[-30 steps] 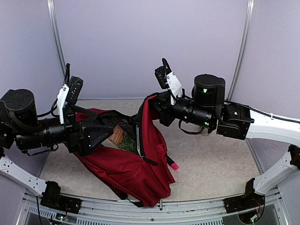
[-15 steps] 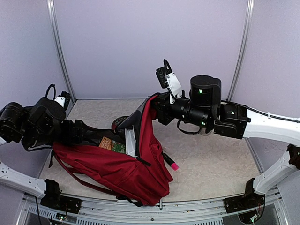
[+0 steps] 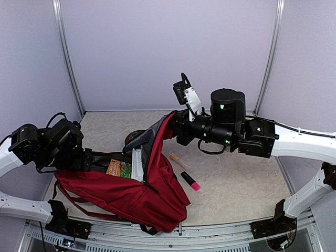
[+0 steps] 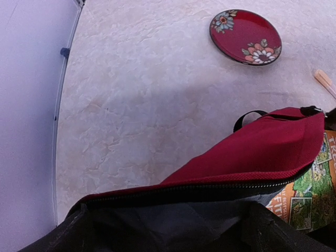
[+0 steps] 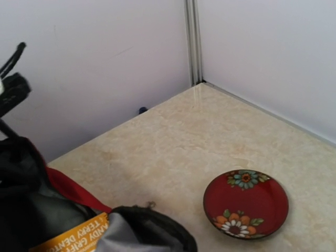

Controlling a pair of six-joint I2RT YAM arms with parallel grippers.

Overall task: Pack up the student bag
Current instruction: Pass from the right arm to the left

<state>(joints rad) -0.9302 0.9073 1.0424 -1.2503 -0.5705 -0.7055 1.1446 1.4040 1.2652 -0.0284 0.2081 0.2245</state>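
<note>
The student bag point(image 3: 131, 197), dark red with grey lining, lies at the front left with its mouth stretched open. My right gripper point(image 3: 173, 122) is shut on its upper rim and holds it up; its fingers are hidden behind fabric in the right wrist view point(image 5: 136, 231). My left gripper point(image 3: 93, 157) is low at the bag's left rim and is wide open. Red fabric point(image 4: 262, 152) and lining cover its fingers in the left wrist view. A green and orange book point(image 3: 118, 168) lies inside the mouth.
A pink highlighter point(image 3: 190, 181) and a thin wooden stick point(image 3: 176, 159) lie on the table right of the bag. A small red flowered plate point(image 4: 245, 35) sits behind the bag, also in the right wrist view point(image 5: 245, 203). Walls stand at the back and both sides.
My left arm dropped and swung left, drawing the bag's left rim down and outward. The bag lies flatter and further left, uncovering the stick. The right gripper barely moved.
</note>
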